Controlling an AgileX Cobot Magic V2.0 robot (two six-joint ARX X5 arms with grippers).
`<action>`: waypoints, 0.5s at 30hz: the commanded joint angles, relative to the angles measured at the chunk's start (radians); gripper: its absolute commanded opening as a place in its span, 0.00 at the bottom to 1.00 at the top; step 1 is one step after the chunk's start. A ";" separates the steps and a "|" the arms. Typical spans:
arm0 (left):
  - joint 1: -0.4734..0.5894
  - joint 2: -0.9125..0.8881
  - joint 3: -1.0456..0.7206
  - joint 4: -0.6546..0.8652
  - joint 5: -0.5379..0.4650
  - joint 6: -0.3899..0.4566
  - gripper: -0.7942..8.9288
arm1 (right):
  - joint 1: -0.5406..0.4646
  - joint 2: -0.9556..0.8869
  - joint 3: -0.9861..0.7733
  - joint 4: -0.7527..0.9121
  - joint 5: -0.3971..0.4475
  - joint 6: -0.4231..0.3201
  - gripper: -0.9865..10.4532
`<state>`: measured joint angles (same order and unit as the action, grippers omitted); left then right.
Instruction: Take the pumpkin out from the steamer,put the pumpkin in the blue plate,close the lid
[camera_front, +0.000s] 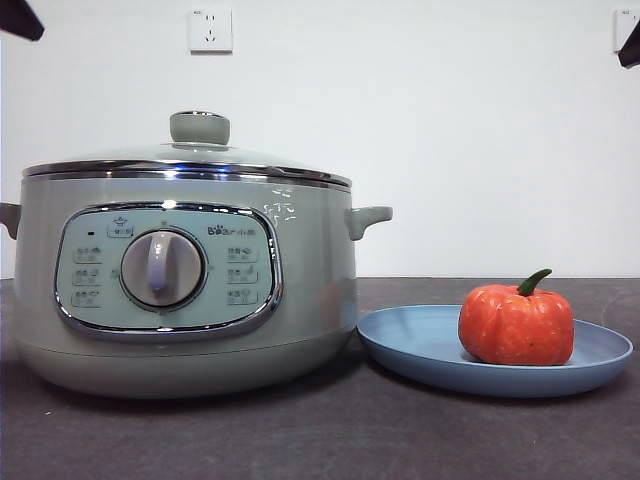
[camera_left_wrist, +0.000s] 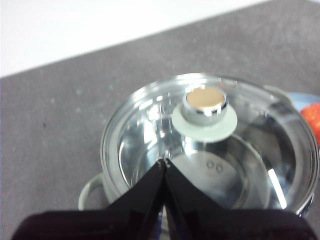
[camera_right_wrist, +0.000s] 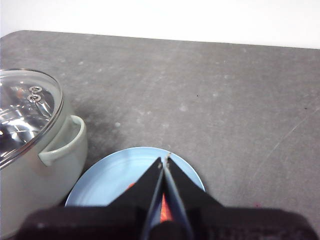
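Observation:
The pale green steamer (camera_front: 180, 290) stands at the left with the glass lid (camera_front: 190, 160) on it, its green knob (camera_front: 199, 128) on top. The orange pumpkin (camera_front: 516, 325) sits upright in the blue plate (camera_front: 420, 345) to the right of the steamer. My left gripper (camera_left_wrist: 164, 163) is shut and empty, raised above the lid (camera_left_wrist: 250, 150), clear of the knob (camera_left_wrist: 204, 102). My right gripper (camera_right_wrist: 164, 161) is shut and empty, raised above the blue plate (camera_right_wrist: 105, 182); the pumpkin (camera_right_wrist: 165, 207) shows only as an orange sliver behind its jaws.
The steamer's side handle (camera_front: 368, 220) points toward the plate and shows in the right wrist view (camera_right_wrist: 67, 142). Dark grey table (camera_front: 400, 440) extends in front. A white wall with a socket (camera_front: 210, 30) is behind. Black arm tips (camera_front: 20, 18) sit at both top corners.

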<state>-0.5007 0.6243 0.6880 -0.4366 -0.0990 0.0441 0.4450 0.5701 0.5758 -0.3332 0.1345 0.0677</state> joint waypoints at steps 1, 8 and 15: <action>-0.003 -0.003 -0.005 -0.011 -0.003 0.005 0.08 | 0.000 -0.001 -0.005 0.003 0.003 0.013 0.09; -0.003 -0.003 -0.005 -0.013 -0.003 0.005 0.08 | 0.000 -0.001 -0.005 0.003 0.003 0.013 0.09; -0.003 -0.003 -0.005 -0.014 -0.003 0.005 0.08 | 0.000 -0.001 -0.005 0.003 0.003 0.013 0.09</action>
<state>-0.5007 0.6239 0.6880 -0.4553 -0.0990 0.0444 0.4450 0.5701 0.5758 -0.3367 0.1349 0.0681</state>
